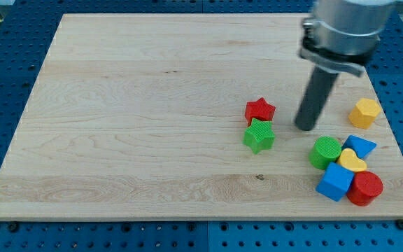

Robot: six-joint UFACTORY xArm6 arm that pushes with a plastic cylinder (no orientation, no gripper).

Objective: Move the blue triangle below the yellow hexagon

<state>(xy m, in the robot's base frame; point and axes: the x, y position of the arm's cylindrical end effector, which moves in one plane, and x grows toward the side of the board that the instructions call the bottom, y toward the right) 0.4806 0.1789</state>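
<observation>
Pale wooden board (152,105) lies on a blue perforated table (5,56), and we work over its right-hand part. We carry no jaws at all, only a straight dark rod, so there is nothing to open or close; our tip (305,128) rests on bare wood, touching no block. The blue triangle (360,146) lies toward the view's lower right of the tip, near but apart from it, at the upper edge of a tight cluster: the green cylinder (325,152) just to its left, the yellow heart (352,162) touching it below, then the blue cube (335,182) and the red cylinder (365,187). The yellow hexagon (364,112) sits directly above the triangle, a small gap between them. We judge the triangle is already roughly beneath the hexagon, so any push would be slight. The red star (260,110) and green star (259,135) stand to the tip's left. We can read no labels or writing anywhere.
</observation>
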